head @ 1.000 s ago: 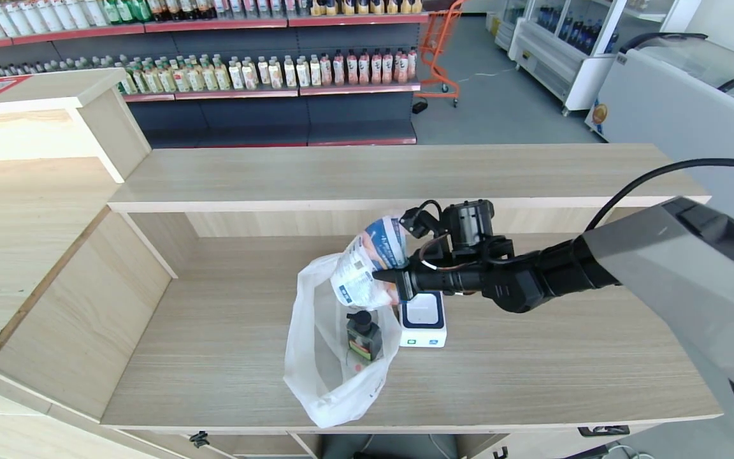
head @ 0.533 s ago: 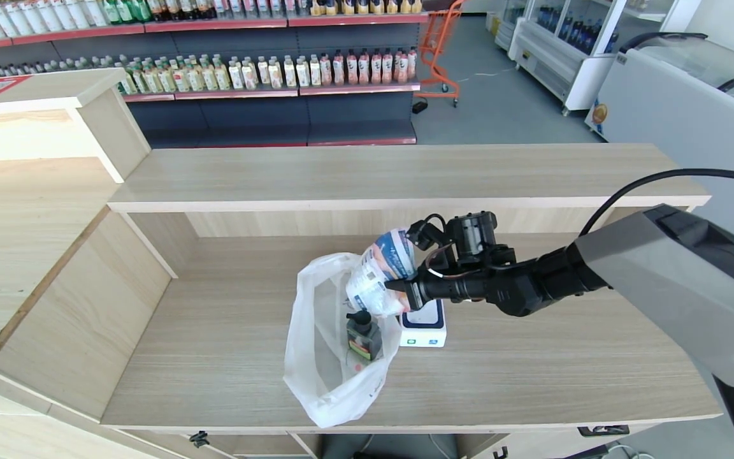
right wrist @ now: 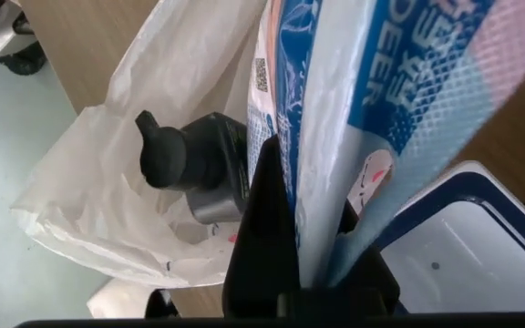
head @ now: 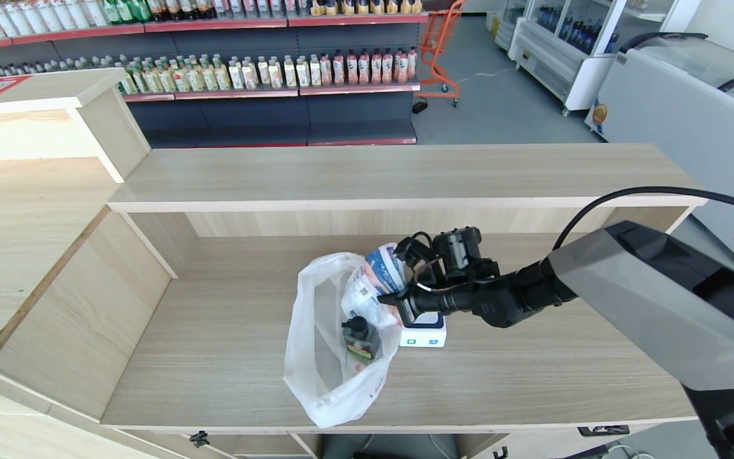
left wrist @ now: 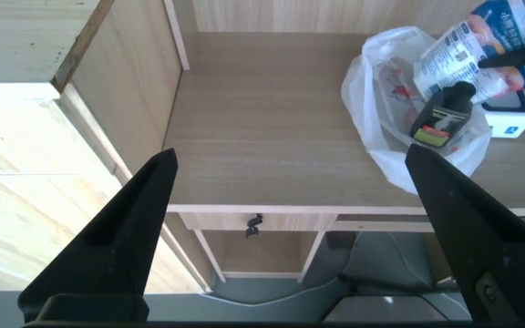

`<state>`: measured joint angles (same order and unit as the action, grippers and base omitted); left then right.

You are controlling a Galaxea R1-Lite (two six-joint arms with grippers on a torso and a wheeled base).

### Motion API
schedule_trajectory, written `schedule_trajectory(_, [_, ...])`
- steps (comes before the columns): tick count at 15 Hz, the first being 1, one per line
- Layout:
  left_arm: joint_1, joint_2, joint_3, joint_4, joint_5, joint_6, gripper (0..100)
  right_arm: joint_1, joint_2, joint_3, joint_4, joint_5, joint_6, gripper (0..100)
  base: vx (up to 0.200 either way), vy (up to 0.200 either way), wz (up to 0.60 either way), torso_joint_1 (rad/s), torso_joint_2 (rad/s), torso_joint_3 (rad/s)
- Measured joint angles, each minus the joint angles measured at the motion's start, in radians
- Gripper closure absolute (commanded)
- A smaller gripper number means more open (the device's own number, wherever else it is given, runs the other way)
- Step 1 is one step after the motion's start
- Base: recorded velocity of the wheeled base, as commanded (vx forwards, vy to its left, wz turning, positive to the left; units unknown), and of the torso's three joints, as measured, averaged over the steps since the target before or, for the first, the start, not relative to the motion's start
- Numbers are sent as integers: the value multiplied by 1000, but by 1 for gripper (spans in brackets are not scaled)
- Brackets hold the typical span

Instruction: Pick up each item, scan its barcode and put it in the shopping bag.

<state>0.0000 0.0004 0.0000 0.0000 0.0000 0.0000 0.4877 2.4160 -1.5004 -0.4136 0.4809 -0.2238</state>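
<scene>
Bagging is the step in hand: the right gripper, fingers clamped on the blue-and-white packet, holds it at the mouth of the shopping bag, above the pump bottle inside. Next, likely lower and release.

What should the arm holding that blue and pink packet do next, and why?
Probably lower it a little, then let go: the right pincer grips the packet at the open mouth of the shopping bag, just above the pump bottle inside.
</scene>
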Motion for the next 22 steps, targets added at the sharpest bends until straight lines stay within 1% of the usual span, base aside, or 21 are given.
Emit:
schedule_trajectory(1, [0, 0, 0, 0, 0, 0, 0, 2, 12, -14, 0, -1, -1, 0, 0, 0, 0, 0, 0, 0])
schedule_trajectory(4, [0, 0, 0, 0, 0, 0, 0, 9, 25, -33, -1, 4, 3, 0, 0, 0, 0, 0, 0, 0])
schedule_trajectory(6, [0, 0, 0, 0, 0, 0, 0, 10, -1, -33, -1, 7, 47, 0, 0, 0, 0, 0, 0, 0])
schedule_trajectory(9, [0, 0, 0, 0, 0, 0, 0, 10, -97, 8, 0, 9, 189, 0, 0, 0, 0, 0, 0, 0])
schedule_trajectory(11, [0, 0, 0, 0, 0, 0, 0, 5, -225, 107, 2, 10, 291, 0, 0, 0, 0, 0, 0, 0])
schedule_trajectory(13, [0, 0, 0, 0, 0, 0, 0, -10, -388, 253, 3, 8, 349, 0, 0, 0, 0, 0, 0, 0])
schedule_trajectory(14, [0, 0, 0, 0, 0, 0, 0, -22, -501, 347, 4, 4, 364, 0, 0, 0, 0, 0, 0, 0])
schedule_trajectory(16, [0, 0, 0, 0, 0, 0, 0, -64, -752, 547, 10, -31, 357, 0, 0, 0, 0, 0, 0, 0])
schedule_trajectory(18, [0, 0, 0, 0, 0, 0, 0, -147, -1032, 793, 37, -137, 308, 0, 0, 0, 0, 0, 0, 0])
schedule_trajectory(20, [0, 0, 0, 0, 0, 0, 0, -234, -1314, 1047, 62, -290, 271, 0, 0, 0, 0, 0, 0, 0])
schedule_trajectory(22, [0, 0, 0, 0, 0, 0, 0, -296, -1574, 1239, 77, -397, 239, 0, 0, 0, 0, 0, 0, 0])
